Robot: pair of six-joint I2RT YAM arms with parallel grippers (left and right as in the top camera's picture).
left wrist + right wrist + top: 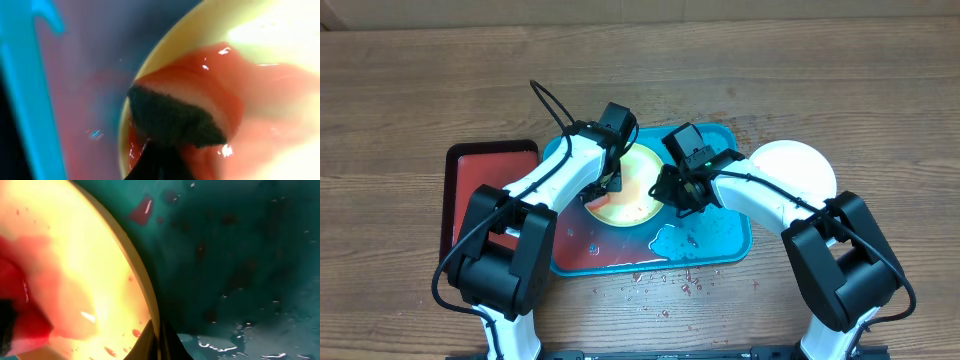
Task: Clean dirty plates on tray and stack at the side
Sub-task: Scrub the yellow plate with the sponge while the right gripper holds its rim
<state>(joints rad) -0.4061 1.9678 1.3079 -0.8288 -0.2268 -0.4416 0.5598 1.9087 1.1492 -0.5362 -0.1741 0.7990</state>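
Observation:
The yellow-green plate [638, 180] lies on the turquoise tray [725, 238], smeared with red sauce. My left gripper [605, 182] is shut on a dark sponge [175, 120] that presses into the sauce at the plate's left edge [150, 60]. My right gripper [670, 195] is shut on the plate's right rim [145, 295], one finger on each side of it [158, 341]. The white plate [798, 168] sits on the table to the right of the tray. The pale blue plate is not in view.
A smaller dark red tray [480, 185] lies just left of the turquoise one. A pale puddle [678, 240] lies on the tray's front right. Red drops [660, 285] spot the table in front of the tray.

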